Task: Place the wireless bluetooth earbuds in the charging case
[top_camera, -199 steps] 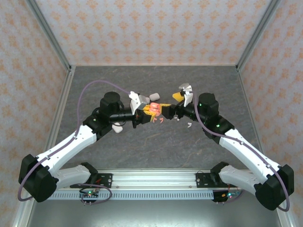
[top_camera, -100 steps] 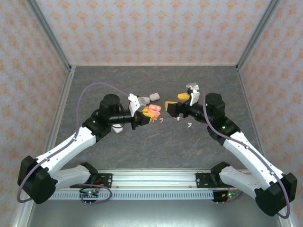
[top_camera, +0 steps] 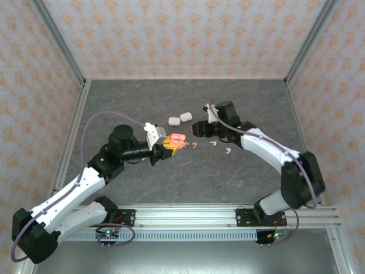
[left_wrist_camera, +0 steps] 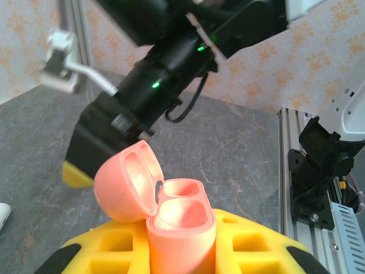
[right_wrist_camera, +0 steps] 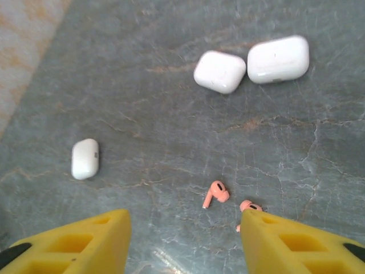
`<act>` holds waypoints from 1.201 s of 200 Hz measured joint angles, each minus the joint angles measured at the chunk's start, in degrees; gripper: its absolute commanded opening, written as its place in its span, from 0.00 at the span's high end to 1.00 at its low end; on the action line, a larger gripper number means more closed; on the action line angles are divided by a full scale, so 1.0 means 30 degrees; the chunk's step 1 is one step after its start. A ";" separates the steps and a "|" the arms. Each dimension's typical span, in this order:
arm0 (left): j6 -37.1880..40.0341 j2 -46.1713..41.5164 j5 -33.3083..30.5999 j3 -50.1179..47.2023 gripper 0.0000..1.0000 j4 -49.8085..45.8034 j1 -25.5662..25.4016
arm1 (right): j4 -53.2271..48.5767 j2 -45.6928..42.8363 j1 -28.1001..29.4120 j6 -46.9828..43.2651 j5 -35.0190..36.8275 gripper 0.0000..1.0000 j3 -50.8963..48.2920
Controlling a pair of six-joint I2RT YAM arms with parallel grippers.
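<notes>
The left end effector (left_wrist_camera: 183, 251) was clamped on the pink charging case (left_wrist_camera: 181, 220), holding it upright above the tabletop (top_camera: 188, 177) with the lid hinged open and both sockets bare. The right end effector (right_wrist_camera: 182, 228) hung with its yellow fingers (right_wrist_camera: 108, 228) about half open and nothing between them. It was over the two pink earbuds (right_wrist_camera: 217, 194), which lay loose on the grey surface just beside each other, near the held case. They looked very light, hard and smooth, so a glancing touch would likely make them skid. A pinch across the rounded head of one bud, with the stem left free to point into a socket, seemed the safest hold. Two closed white cases (right_wrist_camera: 220, 71) sat just beside each other beyond the buds, and a smaller white pod (right_wrist_camera: 85, 158) lay off to one side. That left open room around the pink pair for the fingers to come down. The tighter spot was between the two arms, whose wrists were near each other. A couple of white earbuds (top_camera: 226, 150) lay close by the right arm.
</notes>
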 measured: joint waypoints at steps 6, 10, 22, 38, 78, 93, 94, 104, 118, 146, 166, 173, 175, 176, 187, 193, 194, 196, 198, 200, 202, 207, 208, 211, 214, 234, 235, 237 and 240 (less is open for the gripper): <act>0.0007 -0.0073 -0.0044 0.0000 1.00 -0.0058 0.0000 | -0.0291 0.0758 0.0138 -0.0233 0.0029 0.50 0.0510; 0.0007 -0.0102 -0.0044 0.0000 1.00 -0.0080 0.0000 | -0.0503 0.1319 0.0240 -0.0379 0.0066 0.51 0.0918; 0.0007 -0.0124 -0.0117 0.0007 1.00 -0.0138 0.0000 | -0.1129 0.2769 0.0568 -0.0750 0.0197 0.52 0.2047; 0.0015 -0.0117 -0.0226 0.0000 1.00 -0.0321 0.0000 | -0.1836 0.4546 0.1115 -0.1333 0.0495 0.53 0.3402; 0.0015 -0.0102 -0.0321 0.0000 1.00 -0.0401 0.0000 | -0.3504 0.7686 0.1931 -0.2047 0.1166 0.55 0.5821; 0.0007 -0.0073 -0.0321 0.0007 1.00 -0.0401 0.0000 | -0.3985 0.8429 0.2018 -0.2186 0.1413 0.55 0.6346; 0.0007 -0.0073 -0.0321 0.0000 1.00 -0.0401 0.0000 | -0.4022 0.8502 0.2018 -0.2186 0.1435 0.55 0.6390; 0.0007 -0.0036 -0.0328 0.0000 1.00 -0.0408 0.0000 | -0.4255 0.8910 0.2047 -0.2273 0.1545 0.55 0.6674; 0.0007 0.0029 -0.0328 0.0000 1.00 -0.0408 0.0000 | -0.4605 0.9326 0.2055 -0.2397 0.1603 0.55 0.6958; 0.0015 0.0066 -0.0328 0.0007 1.00 -0.0423 0.0000 | -0.5064 0.9821 0.2127 -0.2659 0.1617 0.57 0.7235; 0.0015 0.0138 -0.0328 0.0007 1.00 -0.0437 0.0000 | -0.5421 0.9959 0.2222 -0.2827 0.1610 0.58 0.7235; 0.0015 0.0189 -0.0335 0.0007 1.00 -0.0452 0.0000 | -0.5530 0.9989 0.2251 -0.2878 0.1610 0.58 0.7235; 0.0015 0.0189 -0.0335 0.0007 1.00 -0.0459 0.0000 | -0.5530 0.9996 0.2259 -0.2892 0.1617 0.59 0.7235; 0.0015 0.0197 -0.0335 0.0007 1.00 -0.0466 0.0000 | -0.5530 0.9996 0.2259 -0.2892 0.1617 0.59 0.7235; 0.0015 0.0277 -0.0335 0.0007 1.00 -0.0517 0.0000 | -0.5544 1.0003 0.2273 -0.2965 0.1610 0.60 0.7235; 0.0015 0.0313 -0.0335 0.0007 1.00 -0.0517 0.0000 | -0.5581 1.0010 0.2273 -0.3038 0.1617 0.61 0.7235; 0.0015 0.0321 -0.0335 0.0007 1.00 -0.0525 0.0000 | -0.5581 1.0010 0.2273 -0.3031 0.1617 0.61 0.7235; 0.0015 0.0321 -0.0342 0.0007 1.00 -0.0525 0.0000 | -0.5588 1.0010 0.2273 -0.3045 0.1617 0.61 0.7235; 0.0015 0.0335 -0.0342 0.0007 1.00 -0.0539 0.0000 | -0.5588 1.0010 0.2266 -0.3075 0.1617 0.61 0.7235; 0.0015 0.0350 -0.0342 0.0007 1.00 -0.0554 0.0000 | -0.5595 1.0010 0.2266 -0.3096 0.1617 0.61 0.7235; 0.0022 0.0350 -0.0342 0.0007 1.00 -0.0561 0.0000 | -0.5603 1.0010 0.2266 -0.3096 0.1617 0.61 0.7235; 0.0015 0.0350 -0.0342 0.0007 1.00 -0.0583 0.0000 | -0.5639 1.0010 0.2266 -0.3126 0.1617 0.61 0.7235; 0.0022 0.0350 -0.0342 0.0007 1.00 -0.0590 0.0000 | -0.5654 1.0010 0.2266 -0.3133 0.1617 0.61 0.7235; 0.0022 0.0350 -0.0342 0.0007 1.00 -0.0612 0.0000 | -0.5668 1.0010 0.2273 -0.3191 0.1617 0.62 0.7235; 0.0022 0.0350 -0.0342 0.0007 1.00 -0.0634 0.0000 | -0.5668 1.0010 0.2273 -0.3191 0.1625 0.62 0.7235; 0.0022 0.0350 -0.0364 0.0007 1.00 -0.0678 0.0000 | -0.5763 1.0010 0.2331 -0.3381 0.1698 0.64 0.7227; 0.0022 0.0350 -0.0372 0.0007 1.00 -0.0685 0.0000 | -0.5763 1.0010 0.2339 -0.3381 0.1705 0.64 0.7235; 0.0022 0.0350 -0.0386 0.0015 1.00 -0.0692 0.0000 | -0.5770 1.0010 0.2339 -0.3402 0.1712 0.65 0.7235; 0.0022 0.0350 -0.0401 0.0015 1.00 -0.0707 0.0000 | -0.5792 1.0010 0.2339 -0.3402 0.1727 0.65 0.7235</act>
